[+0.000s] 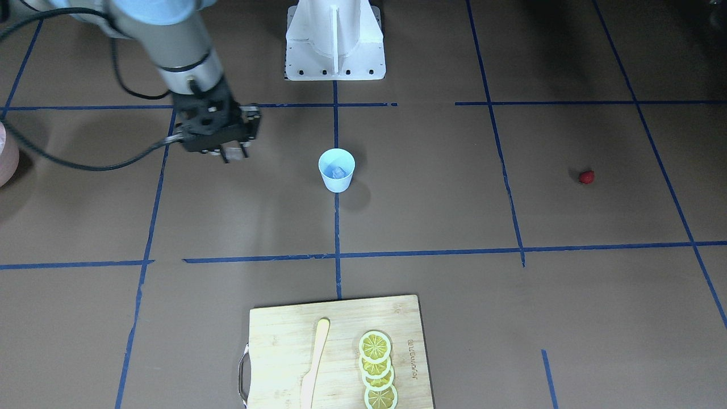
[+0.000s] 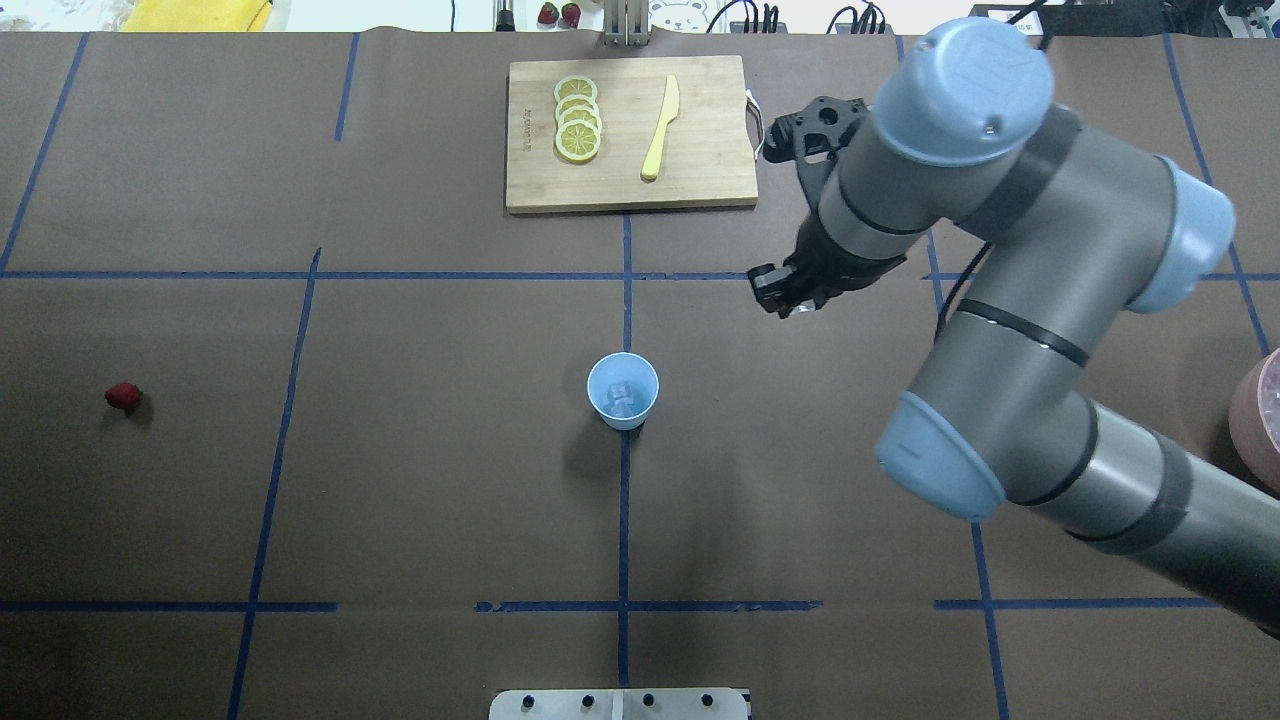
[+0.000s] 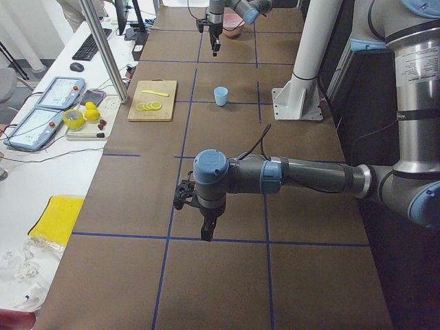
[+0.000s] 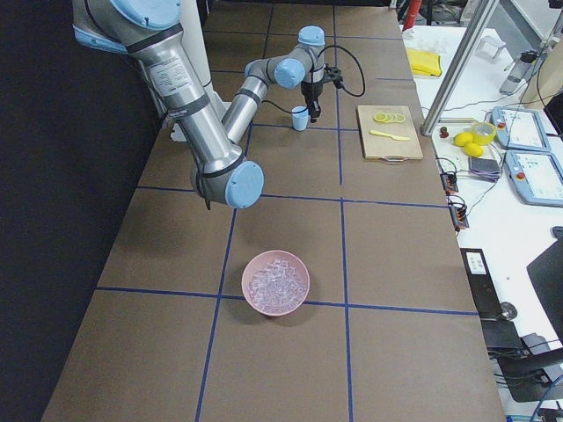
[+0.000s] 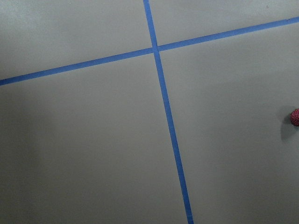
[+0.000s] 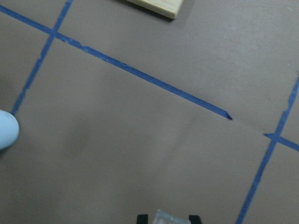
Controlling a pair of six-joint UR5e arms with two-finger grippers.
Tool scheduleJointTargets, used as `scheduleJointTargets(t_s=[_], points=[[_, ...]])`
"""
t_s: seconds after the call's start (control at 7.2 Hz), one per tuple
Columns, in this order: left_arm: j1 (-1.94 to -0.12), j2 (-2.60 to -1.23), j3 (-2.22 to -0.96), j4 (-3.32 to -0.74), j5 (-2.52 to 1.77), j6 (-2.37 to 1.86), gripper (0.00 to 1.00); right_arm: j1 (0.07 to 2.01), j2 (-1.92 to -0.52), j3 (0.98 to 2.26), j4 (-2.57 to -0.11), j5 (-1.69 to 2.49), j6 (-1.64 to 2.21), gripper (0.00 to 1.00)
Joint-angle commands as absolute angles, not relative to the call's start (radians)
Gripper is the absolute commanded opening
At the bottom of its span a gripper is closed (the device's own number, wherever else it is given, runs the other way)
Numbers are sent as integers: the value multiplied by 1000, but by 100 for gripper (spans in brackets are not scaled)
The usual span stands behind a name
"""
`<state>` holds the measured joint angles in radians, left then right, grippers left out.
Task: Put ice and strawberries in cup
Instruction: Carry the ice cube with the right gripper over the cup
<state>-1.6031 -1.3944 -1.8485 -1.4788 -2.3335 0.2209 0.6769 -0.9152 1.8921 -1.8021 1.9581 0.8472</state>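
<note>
The pale blue cup [image 1: 336, 169] stands at the table's centre [image 2: 622, 390] with an ice cube [image 2: 621, 393] inside. My right gripper [image 2: 790, 295] hovers beside the cup, off to the right and clear of it. The right wrist view shows a clear ice cube [image 6: 166, 217] between the two black fingertips, and the cup's edge [image 6: 7, 130] at the left. The red strawberry [image 2: 123, 396] lies alone on the table far to the left; it also shows at the right edge of the left wrist view [image 5: 295, 116]. My left gripper [image 3: 208, 232] points down above the table; I cannot tell whether it is open.
A pink bowl [image 4: 297, 297] of ice cubes stands at the table's right end [image 2: 1262, 415]. A wooden cutting board [image 2: 700, 180] at the far side holds lemon slices [image 2: 578, 120] and a yellow knife [image 2: 660, 128]. The robot's base [image 1: 335, 40] is near the cup.
</note>
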Motion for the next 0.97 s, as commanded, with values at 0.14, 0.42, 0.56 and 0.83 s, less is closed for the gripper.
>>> scheduleJointTargets(t_s=[0.14,0.42,0.56,0.83], points=[[-1603,-1394,-1847,-1477,-2333,221,100,504,-708,1688,-1806,1771,1095,0],[-1603,-1394,-1844,-1477,-2333,221,100,451,-657,1612,-1805,1752,1121,8],[-1603,-1394,-1842,-1477,-2333,221,100,442,-660,1608,-1807,1746,1121,15],[-1603,-1394,-1842,-1477,-2333,221,100,440,-664,1600,-1809,1734,1123,64]])
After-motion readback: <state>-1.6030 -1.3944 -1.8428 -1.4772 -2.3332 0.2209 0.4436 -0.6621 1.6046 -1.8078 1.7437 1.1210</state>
